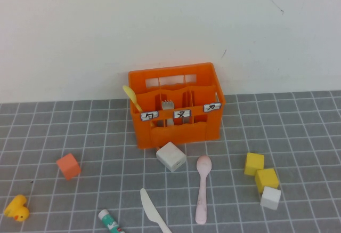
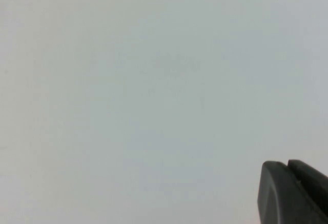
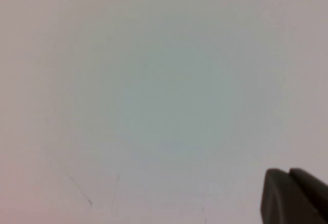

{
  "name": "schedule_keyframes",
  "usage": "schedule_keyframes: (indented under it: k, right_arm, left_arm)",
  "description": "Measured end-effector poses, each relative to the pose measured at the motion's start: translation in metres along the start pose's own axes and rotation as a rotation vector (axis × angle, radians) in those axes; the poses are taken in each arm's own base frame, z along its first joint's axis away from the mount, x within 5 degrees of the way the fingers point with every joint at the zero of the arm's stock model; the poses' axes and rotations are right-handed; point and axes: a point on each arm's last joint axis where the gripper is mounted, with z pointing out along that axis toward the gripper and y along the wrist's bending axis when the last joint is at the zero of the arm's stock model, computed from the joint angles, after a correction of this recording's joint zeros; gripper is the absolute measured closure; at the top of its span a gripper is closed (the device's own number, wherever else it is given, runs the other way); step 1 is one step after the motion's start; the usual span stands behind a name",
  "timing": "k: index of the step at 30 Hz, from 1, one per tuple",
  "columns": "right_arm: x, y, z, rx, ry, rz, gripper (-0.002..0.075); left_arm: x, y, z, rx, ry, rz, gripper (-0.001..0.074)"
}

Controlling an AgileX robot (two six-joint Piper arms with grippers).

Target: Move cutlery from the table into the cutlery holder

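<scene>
The grey gridded tabletop [image 1: 298, 137] runs up to a white wall [image 1: 170, 19]. Near its far edge stands the orange cutlery holder [image 1: 178, 131], three white labels across its front. Its left compartment holds a small yellow spoon [image 1: 131, 97] leaning out over the rim, and the middle one a grey metal fork [image 1: 168, 104], tines up; the right compartment's contents cannot be made out.

Just in front of the holder lies a white block [image 1: 171, 156]. Beside that block the pale pink spoon [image 1: 202, 187] lies flat, bowl toward the holder, and the white knife [image 1: 154, 211] lies near the front edge, apart from the spoon.

The left gripper [image 2: 293, 193] and right gripper [image 3: 294, 196] each show only a dark tip against the wall, out of the high view; whether their fingers are released or clenched, I cannot tell.
</scene>
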Motion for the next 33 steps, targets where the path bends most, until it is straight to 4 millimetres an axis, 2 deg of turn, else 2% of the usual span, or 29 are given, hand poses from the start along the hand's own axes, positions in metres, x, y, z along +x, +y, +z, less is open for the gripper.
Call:
schedule_keyframes:
  k: [3,8,12,16,20,22,24,30,33]
  right_arm:
    - [-0.003,-0.001,0.000,0.013,-0.033,0.038,0.0729]
    - [-0.008,-0.003,0.000,0.031,-0.091,0.092,0.0729]
    - [-0.017,-0.004,0.003,0.019,-0.028,0.077,0.0729]
    - [-0.044,-0.008,0.008,-0.015,0.105,0.022,0.0729]
    - [-0.061,-0.010,0.018,-0.080,0.303,-0.105,0.0729]
    - [-0.057,-0.009,0.024,-0.140,0.453,-0.173,0.0729]
    - [-0.047,-0.006,0.028,-0.210,0.607,-0.205,0.0729]
    - [-0.010,0.009,0.037,-0.391,0.981,-0.118,0.0729]
    - [0.004,0.016,0.042,-0.488,1.092,-0.105,0.0729]
  left_arm:
    - [-0.005,0.000,0.000,0.000,-0.053,-0.047,0.0736]
    - [-0.009,0.000,0.001,0.003,-0.052,-0.283,0.0736]
    - [-0.041,-0.001,0.007,-0.020,0.068,-0.410,0.0736]
    - [-0.089,-0.003,0.009,-0.042,0.193,-0.491,0.0736]
    - [-0.103,-0.004,0.022,-0.074,0.375,-0.449,0.0736]
    - [-0.099,-0.005,0.028,-0.072,0.457,-0.390,0.0736]
    - [-0.087,-0.006,0.032,-0.072,0.560,-0.366,0.0736]
    - [-0.031,-0.018,0.038,-0.029,0.970,-0.450,0.0736]
    - [-0.014,-0.027,0.045,0.032,1.131,-0.495,0.0736]
